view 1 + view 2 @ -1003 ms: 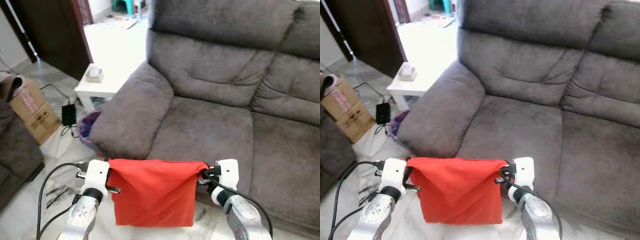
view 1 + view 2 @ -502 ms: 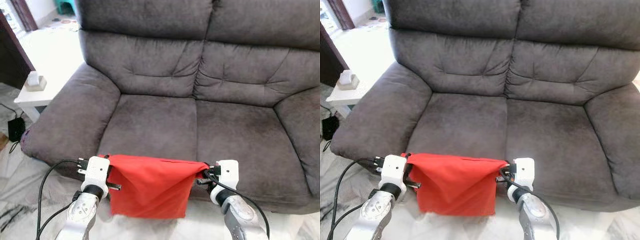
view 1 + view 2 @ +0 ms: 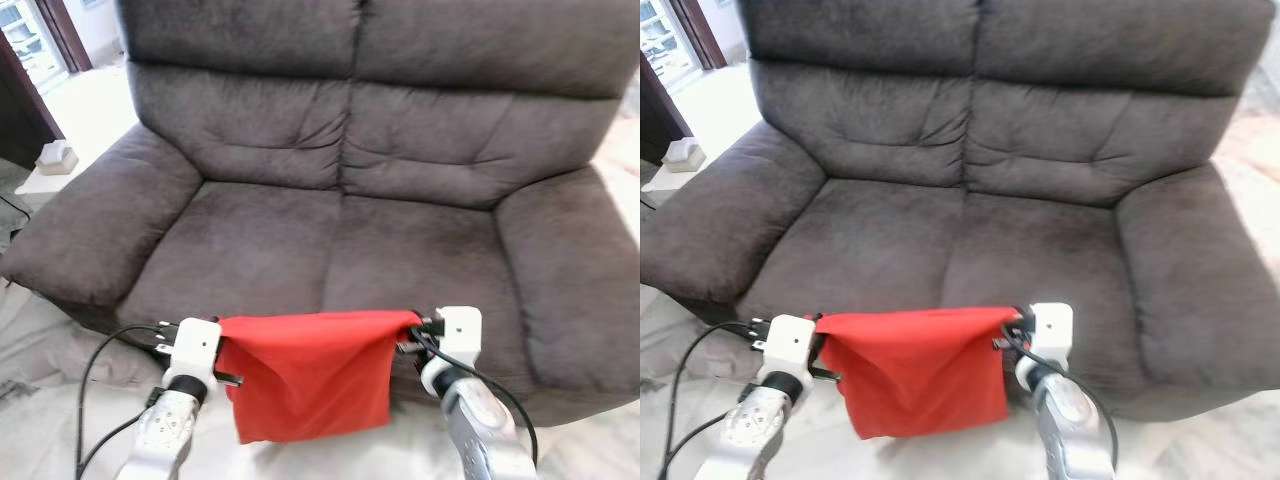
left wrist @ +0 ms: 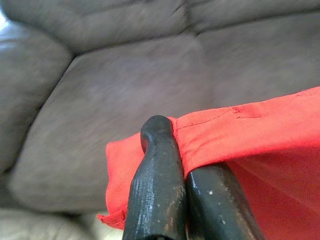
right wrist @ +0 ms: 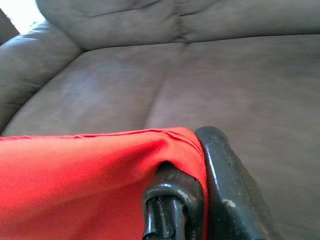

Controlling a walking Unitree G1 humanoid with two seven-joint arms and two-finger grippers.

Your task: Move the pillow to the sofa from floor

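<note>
A red pillow [image 3: 310, 375] hangs limp between my two grippers, just in front of the grey sofa's [image 3: 330, 230] seat edge. My left gripper [image 3: 222, 345] is shut on the pillow's top left corner, and its black fingers [image 4: 157, 180] pinch the red cloth in the left wrist view. On the other side, my right gripper [image 3: 412, 332] is shut on the top right corner [image 5: 185, 150]. The pillow's lower part dangles over the pale floor [image 3: 60, 420], below seat height. The seat cushions [image 3: 940, 240] lie bare ahead of me.
The sofa's two padded armrests, left [image 3: 90, 225] and right [image 3: 570, 270], bound the seat. A white side table [image 3: 45, 165] with a small box stands beyond the left armrest. A dark door [image 3: 20, 110] is at the far left. Black cables [image 3: 95, 370] trail from my left arm.
The camera has swung right, so the sofa now sits centred before me. Both grippers still hold the pillow's top corners; the pillow sits slightly higher against the seat front.
</note>
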